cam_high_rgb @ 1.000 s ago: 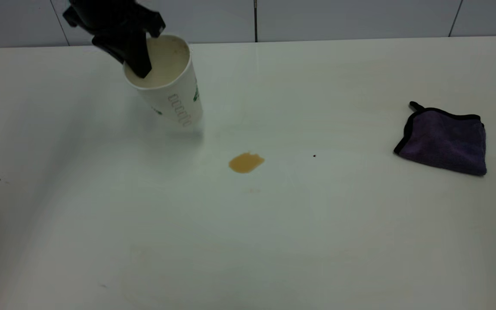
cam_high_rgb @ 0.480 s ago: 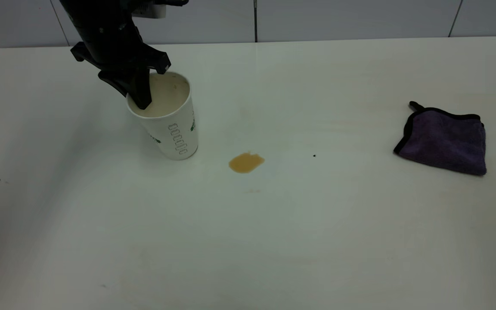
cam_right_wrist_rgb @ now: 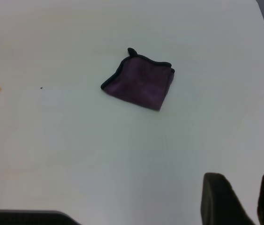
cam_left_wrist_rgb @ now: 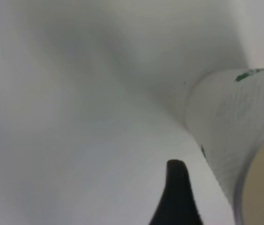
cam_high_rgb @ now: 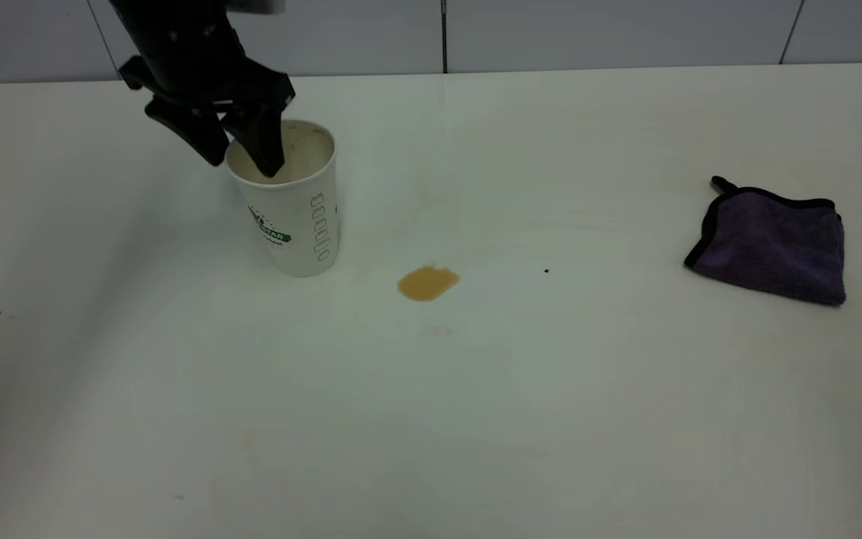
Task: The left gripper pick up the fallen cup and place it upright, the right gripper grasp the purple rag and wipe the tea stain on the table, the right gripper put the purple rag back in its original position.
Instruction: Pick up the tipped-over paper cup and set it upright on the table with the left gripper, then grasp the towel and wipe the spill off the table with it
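My left gripper [cam_high_rgb: 240, 150] has its fingers spread astride the rim of the cup [cam_high_rgb: 292, 217], now upright on the counter [cam_high_rgb: 476, 412]; the tea stain [cam_high_rgb: 429, 282] and purple rag [cam_high_rgb: 771, 243] remain untouched, my right gripper [cam_right_wrist_rgb: 243, 197] parted, idle.

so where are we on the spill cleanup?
Done: the cup stands upright on the table. In hand: the left gripper is open astride its rim, one finger inside, not yet clear. Left: the tea stain is unwiped and the purple rag lies untouched; right gripper is well short of it.
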### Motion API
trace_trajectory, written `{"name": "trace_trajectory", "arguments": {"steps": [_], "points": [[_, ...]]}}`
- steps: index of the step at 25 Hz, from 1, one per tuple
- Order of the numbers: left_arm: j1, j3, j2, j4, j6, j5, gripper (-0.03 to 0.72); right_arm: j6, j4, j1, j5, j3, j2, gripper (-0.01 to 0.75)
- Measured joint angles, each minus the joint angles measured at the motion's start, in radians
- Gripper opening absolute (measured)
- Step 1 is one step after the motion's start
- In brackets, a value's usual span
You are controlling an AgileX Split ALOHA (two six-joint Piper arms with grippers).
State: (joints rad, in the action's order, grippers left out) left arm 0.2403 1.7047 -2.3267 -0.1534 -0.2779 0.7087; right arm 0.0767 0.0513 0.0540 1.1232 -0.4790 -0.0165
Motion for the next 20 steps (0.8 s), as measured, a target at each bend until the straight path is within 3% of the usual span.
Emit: {"name": "trace_trajectory", "arguments": {"steps": [4,12,20], "points": [[0.0,0.041,0.098,-0.001,0.0,0.073,0.653,0.0,0.0,0.0,0.0,0.0,0.0,0.238],[0.0,0.081,0.346,0.046,0.003,0.221,0.556,0.0,0.0,0.0,0.0,0.0,0.0,0.238],[0.0,0.081,0.576,0.101,0.004,0.4,0.543,0.0,0.0,0.0,0.0,0.0,0.0,0.238]]}}
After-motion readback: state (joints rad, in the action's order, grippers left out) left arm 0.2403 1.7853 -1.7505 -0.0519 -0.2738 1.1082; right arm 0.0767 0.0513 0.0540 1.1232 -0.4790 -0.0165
